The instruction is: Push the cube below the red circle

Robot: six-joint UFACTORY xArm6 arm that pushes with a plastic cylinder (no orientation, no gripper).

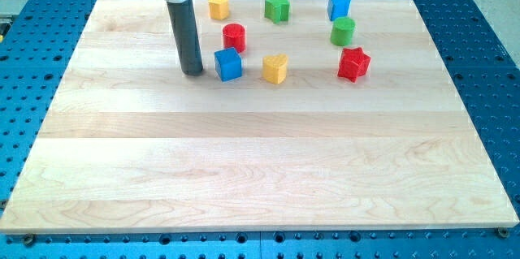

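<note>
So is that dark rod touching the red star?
No, my tip sits just left of the blue cube, far from the red star.

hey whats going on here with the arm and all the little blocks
A single arm with a dark rod is pushing blocks around a wooden board. My tip rests just to the view's left of the blue cube, close beside it. The cube already sits right below the red circle. A yellow block, red star, green star and others sit nearby, untouched.

Bright, even overhead light, sharp focus (short soft shadows beside the blocks).
</note>
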